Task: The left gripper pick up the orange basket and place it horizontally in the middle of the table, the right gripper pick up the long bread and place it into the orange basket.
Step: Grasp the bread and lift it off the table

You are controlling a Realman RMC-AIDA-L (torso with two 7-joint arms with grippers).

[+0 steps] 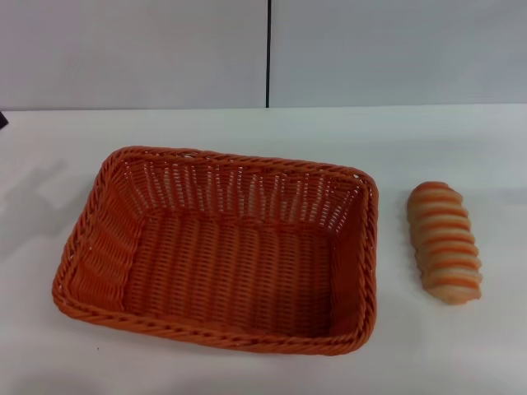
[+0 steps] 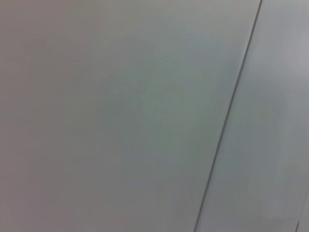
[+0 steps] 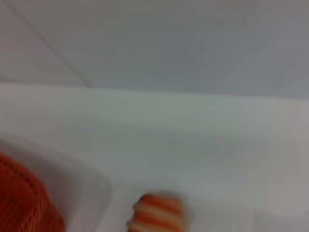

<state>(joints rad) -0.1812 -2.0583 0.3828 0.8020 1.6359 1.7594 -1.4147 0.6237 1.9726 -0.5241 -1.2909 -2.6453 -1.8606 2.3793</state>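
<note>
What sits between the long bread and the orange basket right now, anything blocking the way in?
Nothing visible. The long bread lies on the bare table to the right of the orange basket, apart from its rim, and the basket is empty. Neither tool is in view.

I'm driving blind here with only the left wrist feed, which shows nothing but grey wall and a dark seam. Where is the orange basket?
Observer: In the head view the orange basket sits on the table, left of centre, open side up, with nothing inside.
Operator: And the bread?
Observer: The long bread lies on the table to the robot's right of the basket, apart from it, its long axis running roughly front to back.
Operator: Does the right wrist camera see it?
Observer: Yes, one end of the bread shows at the frame edge, with a corner of the basket beside it.
Operator: Any gripper near them?
Observer: None shows in any view.
</note>
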